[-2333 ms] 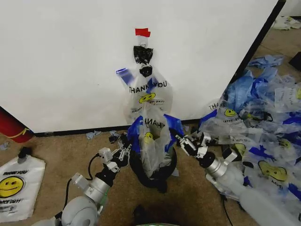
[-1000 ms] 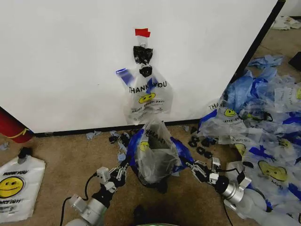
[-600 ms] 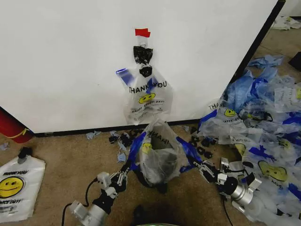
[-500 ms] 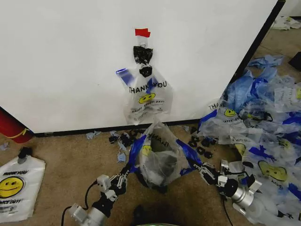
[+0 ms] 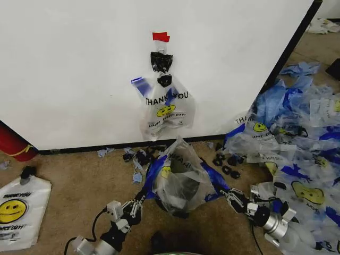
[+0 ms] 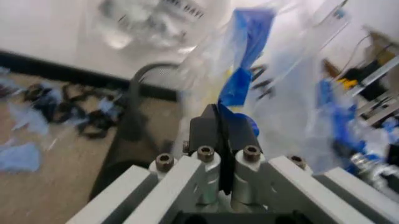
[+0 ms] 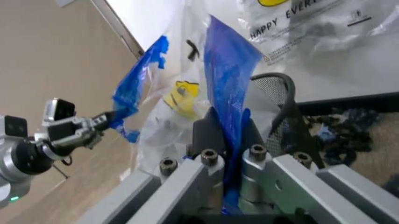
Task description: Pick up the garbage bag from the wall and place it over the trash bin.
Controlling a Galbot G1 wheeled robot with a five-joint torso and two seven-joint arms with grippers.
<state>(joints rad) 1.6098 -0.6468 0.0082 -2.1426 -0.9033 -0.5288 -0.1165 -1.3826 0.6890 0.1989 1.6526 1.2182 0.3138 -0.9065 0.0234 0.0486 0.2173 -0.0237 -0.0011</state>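
Note:
The garbage bag (image 5: 180, 172), see-through with a yellow smiley and blue handle strips, is draped over the black wire-mesh trash bin (image 5: 179, 211) on the floor below the wall. My left gripper (image 5: 140, 198) is low at the bin's left, shut on one blue handle strip (image 6: 246, 56). My right gripper (image 5: 226, 193) is low at the bin's right, shut on the other blue strip (image 7: 227, 79). The strips stretch outward and downward from the bag. In the wrist views, the left gripper (image 6: 219, 117) and right gripper (image 7: 225, 123) pinch blue plastic beside the bin's rim (image 6: 136, 100) (image 7: 288, 112).
Another THANK YOU bag (image 5: 167, 106) hangs on the white wall under red tape (image 5: 161, 36). A heap of blue-and-clear bags (image 5: 297, 133) covers the floor at right. A flat white smiley bag (image 5: 16, 212) and a red cylinder (image 5: 10, 143) lie left. Black clips (image 5: 139, 156) litter the floor.
Both grippers have dropped lower and drawn back and apart with the blue handles, and the bag has come down wider around the bin.

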